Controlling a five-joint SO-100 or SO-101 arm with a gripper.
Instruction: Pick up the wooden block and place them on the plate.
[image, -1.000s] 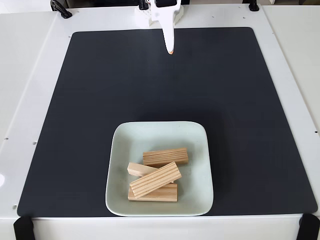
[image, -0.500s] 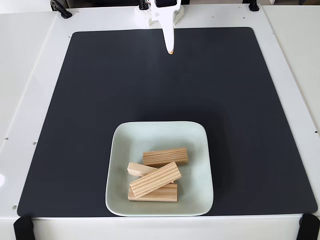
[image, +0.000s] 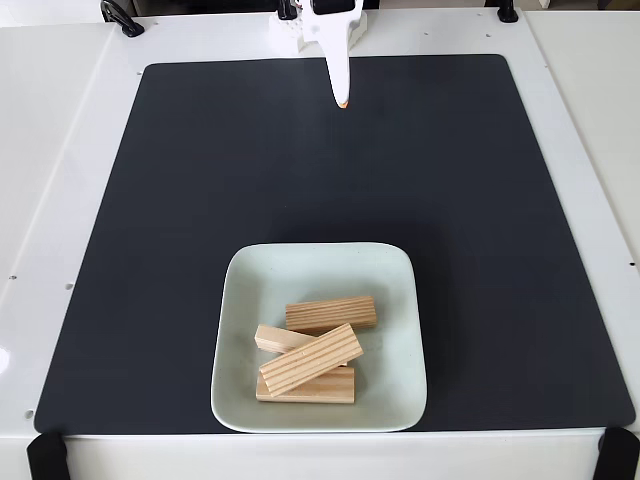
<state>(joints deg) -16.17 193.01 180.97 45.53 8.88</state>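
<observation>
On black mat (image: 180, 220), plate (image: 240, 290), 4 wooden blocks (image: 311, 359)

No legible text or labels.

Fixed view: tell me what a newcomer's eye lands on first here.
First the pale green plate near the front edge of the black mat, with four wooden blocks piled on it, one lying tilted across the others. Next the white gripper at the mat's far edge, pointing down, well apart from the plate.

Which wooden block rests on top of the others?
The diagonal wooden block in the plate, tilted across two blocks beneath it; the others lie flat.
</observation>
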